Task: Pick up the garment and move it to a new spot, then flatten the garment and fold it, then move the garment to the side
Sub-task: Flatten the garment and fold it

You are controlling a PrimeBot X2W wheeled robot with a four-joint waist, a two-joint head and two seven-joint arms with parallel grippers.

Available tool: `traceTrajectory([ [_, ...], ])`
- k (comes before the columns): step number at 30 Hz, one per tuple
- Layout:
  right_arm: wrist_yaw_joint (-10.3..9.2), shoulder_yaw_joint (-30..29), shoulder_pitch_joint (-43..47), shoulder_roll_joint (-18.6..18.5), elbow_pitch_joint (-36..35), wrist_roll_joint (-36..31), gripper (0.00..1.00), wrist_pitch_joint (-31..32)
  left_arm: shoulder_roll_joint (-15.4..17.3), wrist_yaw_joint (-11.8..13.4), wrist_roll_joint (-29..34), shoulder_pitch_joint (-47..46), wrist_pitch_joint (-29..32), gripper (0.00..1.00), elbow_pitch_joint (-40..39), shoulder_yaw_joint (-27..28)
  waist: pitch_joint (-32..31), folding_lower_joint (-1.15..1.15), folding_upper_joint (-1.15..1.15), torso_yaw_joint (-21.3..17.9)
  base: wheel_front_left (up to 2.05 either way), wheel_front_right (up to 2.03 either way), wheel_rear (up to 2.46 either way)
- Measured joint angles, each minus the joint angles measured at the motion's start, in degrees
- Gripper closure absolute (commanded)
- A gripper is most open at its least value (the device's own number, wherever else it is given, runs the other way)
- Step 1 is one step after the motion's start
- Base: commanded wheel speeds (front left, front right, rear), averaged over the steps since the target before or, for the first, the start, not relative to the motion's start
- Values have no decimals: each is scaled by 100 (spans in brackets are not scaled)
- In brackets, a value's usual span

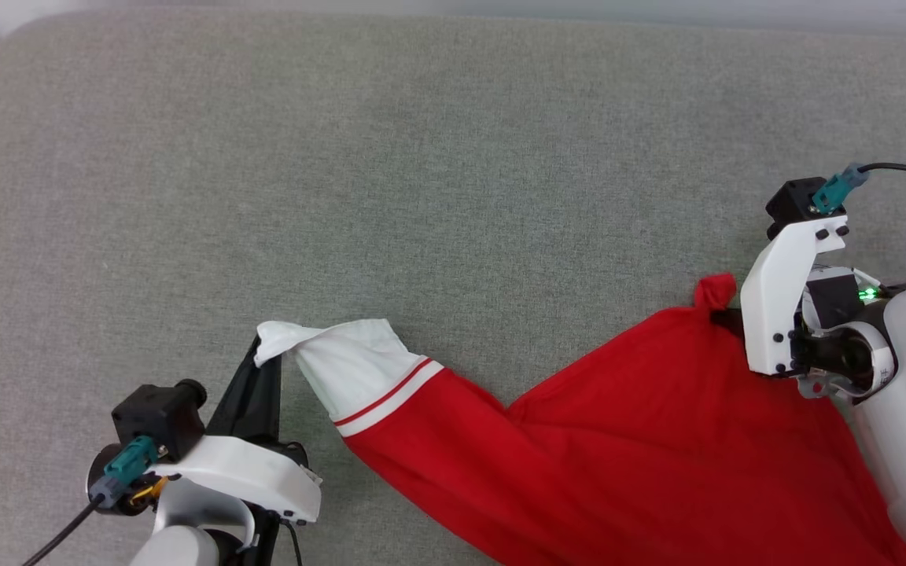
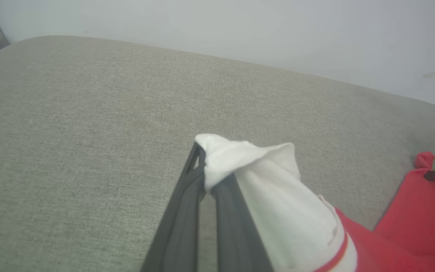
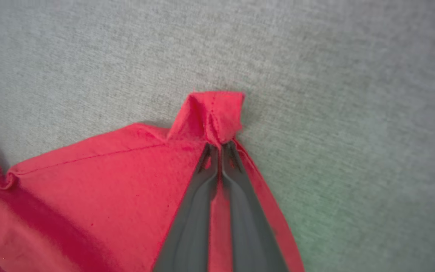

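Note:
The garment (image 1: 626, 440) is a bright red shirt spread over the lower right of the grey cushion, with a white sleeve end (image 1: 351, 365) edged by thin red stripes. My left gripper (image 1: 266, 355) is shut on the tip of that white sleeve end (image 2: 240, 158), which bunches over its fingers (image 2: 187, 211). At the right, my right gripper (image 1: 724, 313) is shut on a red corner of the garment (image 3: 213, 113), and the pinched corner pokes up past the fingertips (image 3: 207, 158). Red fabric (image 3: 89, 189) slopes away to the left of them.
A grey-green fabric cushion surface (image 1: 453, 173) lies under everything, with its far edge (image 2: 240, 62) against a pale wall (image 2: 240, 26). Cables (image 1: 893, 168) run from both wrists.

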Motion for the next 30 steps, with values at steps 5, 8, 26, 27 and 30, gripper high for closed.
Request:
traceTrajectory([
  [5,1,74,2,-134,-33,-10,100,-779,142,-37,-25,-140,77,100,35,79,-263,0,0,-48,0,0,0],
  [8,0,2,24,-196,-45,-118,100,-1250,224,-126,-98,-332,149,100,140,152,-489,0,0,-97,0,0,0],
  [26,1,-694,-650,108,18,-920,100,-3300,257,-722,-224,-3307,277,100,1627,371,-1447,-2,0,-583,0,0,0],
  [27,1,-748,-800,127,14,-947,100,-3356,259,-767,-199,-3561,280,100,1755,377,-1402,-2,0,-590,0,0,0],
  [30,1,-879,-1286,168,-7,-1099,100,-3574,222,-869,-148,-4372,247,100,2079,403,-1227,-2,0,-617,0,0,0],
])
